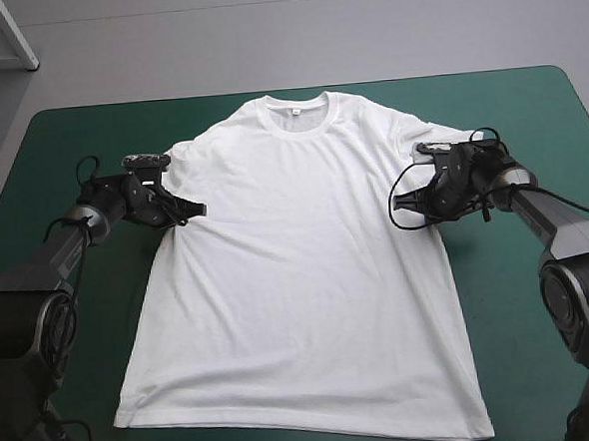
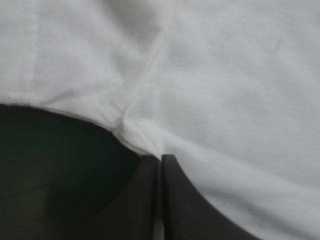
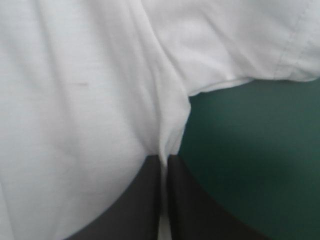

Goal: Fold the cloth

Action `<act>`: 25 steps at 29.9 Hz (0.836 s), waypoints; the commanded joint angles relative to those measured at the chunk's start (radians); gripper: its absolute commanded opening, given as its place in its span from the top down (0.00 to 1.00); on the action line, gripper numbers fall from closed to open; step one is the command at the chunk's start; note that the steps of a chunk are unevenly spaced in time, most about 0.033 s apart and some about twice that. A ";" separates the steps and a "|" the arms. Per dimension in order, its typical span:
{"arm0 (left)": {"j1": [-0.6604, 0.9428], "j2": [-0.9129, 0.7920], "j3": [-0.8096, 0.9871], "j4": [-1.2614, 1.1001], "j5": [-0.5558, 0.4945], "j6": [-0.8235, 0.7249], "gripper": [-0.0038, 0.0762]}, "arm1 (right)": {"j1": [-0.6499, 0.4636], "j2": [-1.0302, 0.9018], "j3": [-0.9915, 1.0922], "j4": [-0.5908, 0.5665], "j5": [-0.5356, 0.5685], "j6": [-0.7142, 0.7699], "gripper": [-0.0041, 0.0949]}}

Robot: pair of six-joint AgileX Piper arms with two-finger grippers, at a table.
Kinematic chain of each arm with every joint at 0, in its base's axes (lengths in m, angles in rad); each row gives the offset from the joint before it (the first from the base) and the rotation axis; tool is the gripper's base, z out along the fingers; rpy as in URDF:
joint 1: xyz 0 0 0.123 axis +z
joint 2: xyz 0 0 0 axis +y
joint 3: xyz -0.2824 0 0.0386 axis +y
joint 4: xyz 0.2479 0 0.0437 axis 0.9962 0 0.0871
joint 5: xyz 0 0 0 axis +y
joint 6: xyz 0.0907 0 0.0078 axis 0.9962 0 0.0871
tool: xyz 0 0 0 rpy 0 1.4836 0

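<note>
The soft white T-shirt (image 1: 298, 280) lies flat mid-frame on the teal-green counter (image 1: 507, 98), its puckered underarm folds clenched by the left pincer (image 1: 198, 209) and right pincer (image 1: 398, 208).

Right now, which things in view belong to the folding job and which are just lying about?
Job: white short-sleeved T-shirt, spread flat; left gripper and right gripper, each shut on it at an armpit.
Not the job: teal-green table cover beneath.

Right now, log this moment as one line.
T-shirt: spread flat on table | left gripper: jaws shut on T-shirt at underarm | right gripper: jaws shut on T-shirt at underarm | fold: not begun
</note>
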 commanded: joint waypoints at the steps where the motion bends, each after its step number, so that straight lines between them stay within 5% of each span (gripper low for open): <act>1: 0.002 -0.007 0.017 -0.010 0.022 0.000 0.96 | -0.002 -0.046 -0.021 0.002 -0.016 -0.011 0.98; 8: 0.022 -0.179 -0.100 0.000 0.079 0.000 0.96 | -0.002 -0.180 -0.095 -0.037 0.027 -0.009 0.98; 25: 0.023 -0.467 -0.627 0.168 0.360 0.004 0.96 | -0.002 -0.448 -0.510 -0.195 0.344 0.035 0.98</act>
